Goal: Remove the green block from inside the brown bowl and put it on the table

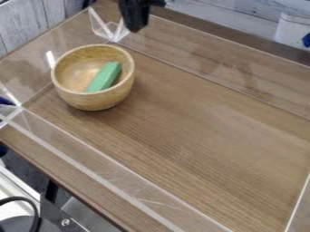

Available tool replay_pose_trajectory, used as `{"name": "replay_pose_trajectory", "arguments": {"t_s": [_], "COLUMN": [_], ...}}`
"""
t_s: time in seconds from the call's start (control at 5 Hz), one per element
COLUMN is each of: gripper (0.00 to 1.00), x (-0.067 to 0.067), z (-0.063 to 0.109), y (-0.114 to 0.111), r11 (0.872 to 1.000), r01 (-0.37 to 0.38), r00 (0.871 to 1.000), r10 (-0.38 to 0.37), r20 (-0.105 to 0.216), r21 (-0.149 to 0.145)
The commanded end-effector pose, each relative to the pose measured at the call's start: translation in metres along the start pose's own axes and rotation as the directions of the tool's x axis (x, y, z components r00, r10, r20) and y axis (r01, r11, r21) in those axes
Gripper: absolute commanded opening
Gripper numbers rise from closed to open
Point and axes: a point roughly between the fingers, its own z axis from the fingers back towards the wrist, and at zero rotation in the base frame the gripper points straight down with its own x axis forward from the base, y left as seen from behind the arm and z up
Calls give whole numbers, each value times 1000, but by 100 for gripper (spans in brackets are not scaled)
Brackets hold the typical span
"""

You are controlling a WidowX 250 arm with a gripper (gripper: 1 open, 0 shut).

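Observation:
The green block (105,76) lies slanted inside the brown bowl (72,98), which stands at the left of the table (206,127). My gripper (137,22) hangs dark at the top edge of the view, above and to the right of the bowl, well apart from it. Its upper part is cut off by the frame. The fingers look closed together and nothing green shows between them.
Clear acrylic walls (115,186) run around the tabletop on all sides. A pale object (291,29) sits beyond the far right wall. Open wood-grain surface stretches right and in front of the bowl.

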Motion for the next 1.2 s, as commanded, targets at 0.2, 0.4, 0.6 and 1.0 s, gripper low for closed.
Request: {"name": "replay_pose_trajectory", "arguments": {"t_s": [0.2, 0.4, 0.6, 1.0], "gripper": [0, 0, 0, 0], "x": [-29, -40, -49, -47], "z": [-2, -27, -53, -94], "y": [-47, -49, -53, -66], "r11": [995, 993, 990, 984], "r01": [94, 111, 139, 179], "r00": [996, 992, 987, 976], "r10": [-94, -112, -140, -179], "r20": [1, -49, -75, -124], "r21": [-23, -25, -17, -14]}}
